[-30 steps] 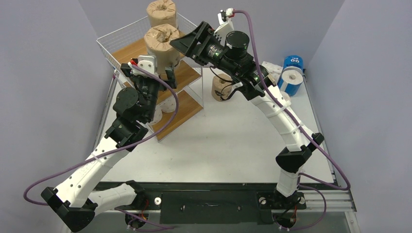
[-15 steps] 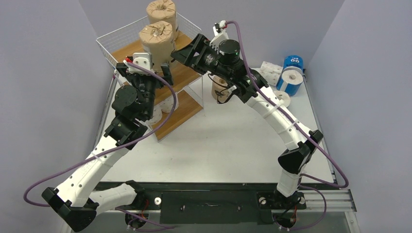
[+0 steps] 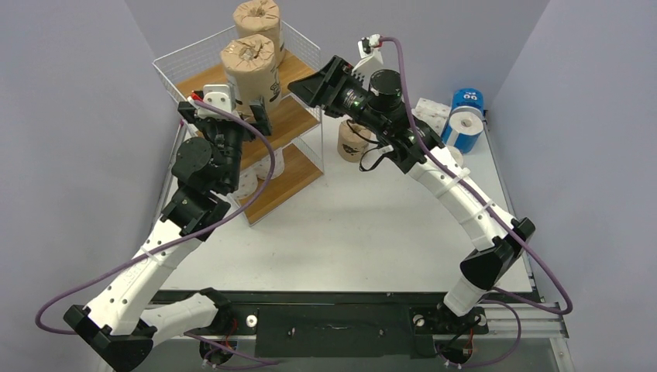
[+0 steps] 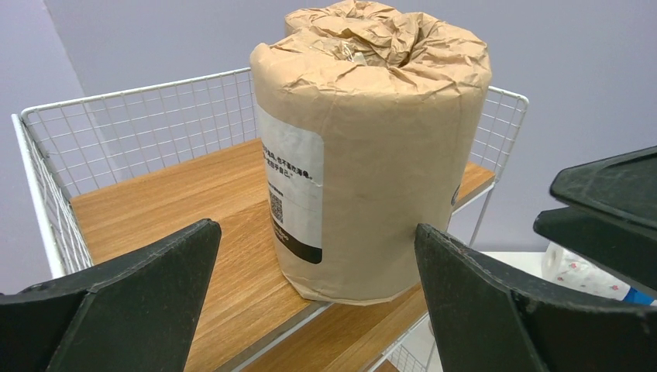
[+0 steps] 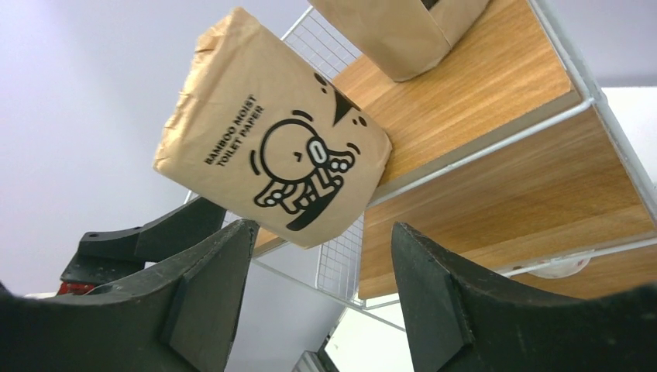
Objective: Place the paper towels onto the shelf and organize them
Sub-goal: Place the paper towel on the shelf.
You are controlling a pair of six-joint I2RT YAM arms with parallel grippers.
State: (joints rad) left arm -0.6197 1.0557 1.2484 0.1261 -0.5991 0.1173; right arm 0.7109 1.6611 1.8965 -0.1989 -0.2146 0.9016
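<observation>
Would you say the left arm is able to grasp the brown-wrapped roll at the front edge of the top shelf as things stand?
Probably not: the left gripper is open less wide than the brown-wrapped roll it faces, with nothing between them; the right gripper, also open, sits clear.

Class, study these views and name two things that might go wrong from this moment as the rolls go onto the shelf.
1. The front brown roll stands at the very edge of the top board and seems to overhang it. A nudge from the open left end effector might tip it off.
2. The right end effector, also open, is close to the same roll, so the two arms could collide.
</observation>
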